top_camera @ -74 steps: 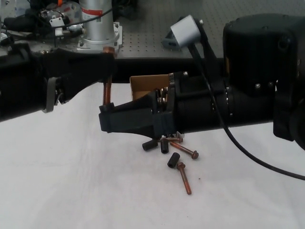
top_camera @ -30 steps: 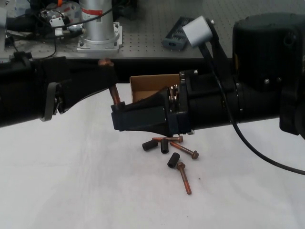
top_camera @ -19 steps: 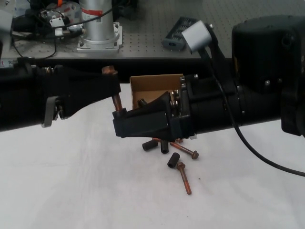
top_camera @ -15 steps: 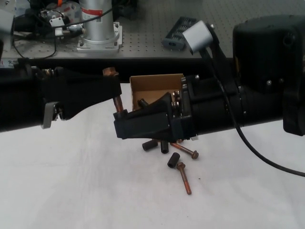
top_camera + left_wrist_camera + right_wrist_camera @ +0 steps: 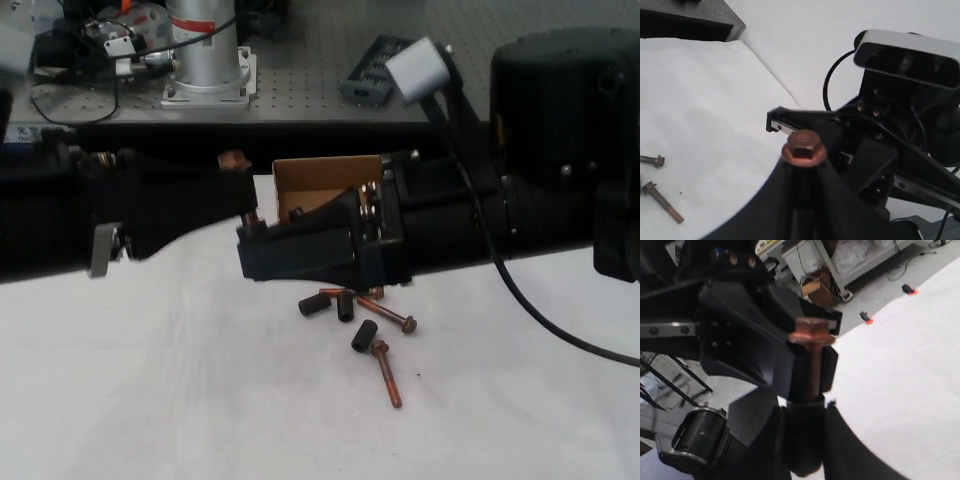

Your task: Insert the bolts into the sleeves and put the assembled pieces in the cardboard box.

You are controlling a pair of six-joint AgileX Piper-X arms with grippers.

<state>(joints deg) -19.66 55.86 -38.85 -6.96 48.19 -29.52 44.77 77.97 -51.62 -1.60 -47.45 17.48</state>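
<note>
High view: my left gripper [image 5: 238, 195] clamps the bolt [image 5: 247, 208] upright, tip meeting my right gripper [image 5: 252, 238]; cardboard box [image 5: 320, 175] in the middle, behind the grippers. Left wrist: bolt pinched below its head, kept straight for lining up. Right wrist: I'm clenching the sleeve [image 5: 802, 440], shaft standing in its mouth.

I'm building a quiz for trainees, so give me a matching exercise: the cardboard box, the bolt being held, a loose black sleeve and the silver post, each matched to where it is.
Things:
1. cardboard box
2. held bolt
3. loose black sleeve
4. silver post

Places:
a. lying on the white cloth
b. standing on the perforated bench top
c. upright in the left tool, lower end in the held sleeve in the right tool
d. at the cloth's far edge, partly behind the right tool

Pairs: 1-d, 2-c, 3-a, 4-b.
</note>
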